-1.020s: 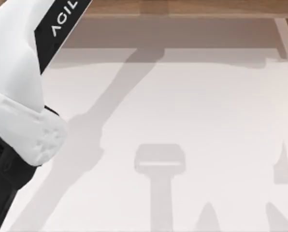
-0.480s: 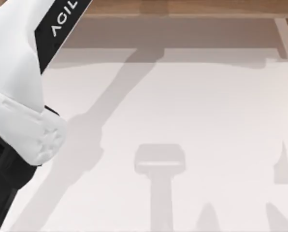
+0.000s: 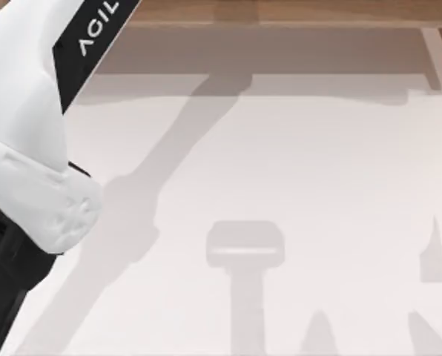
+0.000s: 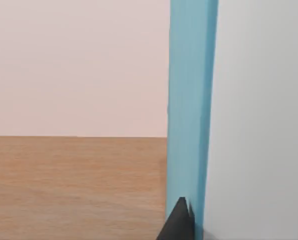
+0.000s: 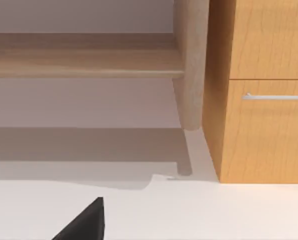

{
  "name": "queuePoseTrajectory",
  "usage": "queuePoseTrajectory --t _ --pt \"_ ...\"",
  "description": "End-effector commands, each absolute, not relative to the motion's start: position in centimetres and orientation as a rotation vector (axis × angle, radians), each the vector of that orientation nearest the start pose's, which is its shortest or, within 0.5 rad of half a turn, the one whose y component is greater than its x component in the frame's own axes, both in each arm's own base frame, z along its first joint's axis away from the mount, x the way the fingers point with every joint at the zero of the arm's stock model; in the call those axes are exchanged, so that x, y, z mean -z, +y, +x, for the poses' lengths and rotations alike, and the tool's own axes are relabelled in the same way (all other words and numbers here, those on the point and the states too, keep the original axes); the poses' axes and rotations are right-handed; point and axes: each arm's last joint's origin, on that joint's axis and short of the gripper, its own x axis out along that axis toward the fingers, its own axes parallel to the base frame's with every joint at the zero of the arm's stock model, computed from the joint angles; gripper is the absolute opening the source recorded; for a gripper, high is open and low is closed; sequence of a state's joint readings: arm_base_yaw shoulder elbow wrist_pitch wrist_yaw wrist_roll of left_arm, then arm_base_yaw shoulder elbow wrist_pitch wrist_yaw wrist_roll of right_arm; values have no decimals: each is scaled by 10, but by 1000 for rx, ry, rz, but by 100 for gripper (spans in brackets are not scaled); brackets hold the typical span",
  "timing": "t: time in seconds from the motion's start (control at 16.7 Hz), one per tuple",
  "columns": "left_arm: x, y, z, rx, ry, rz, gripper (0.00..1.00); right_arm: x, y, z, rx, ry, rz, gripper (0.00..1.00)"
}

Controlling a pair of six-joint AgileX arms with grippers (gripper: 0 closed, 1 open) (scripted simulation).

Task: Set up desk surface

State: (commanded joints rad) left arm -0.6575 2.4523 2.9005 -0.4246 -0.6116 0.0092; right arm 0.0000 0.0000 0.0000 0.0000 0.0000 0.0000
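Bench surface [image 3: 295,170] dominates the top view, a plain matte white sheet running from the middle out to the right, and nothing is standing on it, only soft grey shadows. At the top view's left the left arm [image 3: 28,148] looms large, white casing with a black band. From the left wrist view a dark tip of the left claw [image 4: 179,222] pokes up against a tall blue panel [image 4: 189,110], with a brown wooden surface [image 4: 74,185] beyond; whether that claw is wide or narrow cannot be told, and nothing is seen held. The right wrist view catches a dark corner of the right claw [image 5: 84,222] low over the white top, looking toward a wooden shelf [image 5: 84,60], a round post [image 5: 190,65] and a drawer front [image 5: 269,130] with a metal handle [image 5: 275,96]; its opening cannot be told either. The setup looks barely begun. To do this step well, the left arm likely wants a slow, level move, keeping clear of the blue panel close beside its claw. Open room lies across the centre and right of the bench; the far edge meets the wooden frame [image 3: 280,11], and the post and drawer crowd the far right corner.
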Motion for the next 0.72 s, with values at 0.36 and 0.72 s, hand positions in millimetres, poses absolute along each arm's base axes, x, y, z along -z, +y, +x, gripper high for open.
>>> queuePoseTrajectory --t 0.36,0.72 --pt "-434 -296 422 23 -19 -17 0 -160 -1 106 0 0 0 100" --pt "-440 -297 403 21 -5 -4 0 -160 -1 106 0 0 0 100"
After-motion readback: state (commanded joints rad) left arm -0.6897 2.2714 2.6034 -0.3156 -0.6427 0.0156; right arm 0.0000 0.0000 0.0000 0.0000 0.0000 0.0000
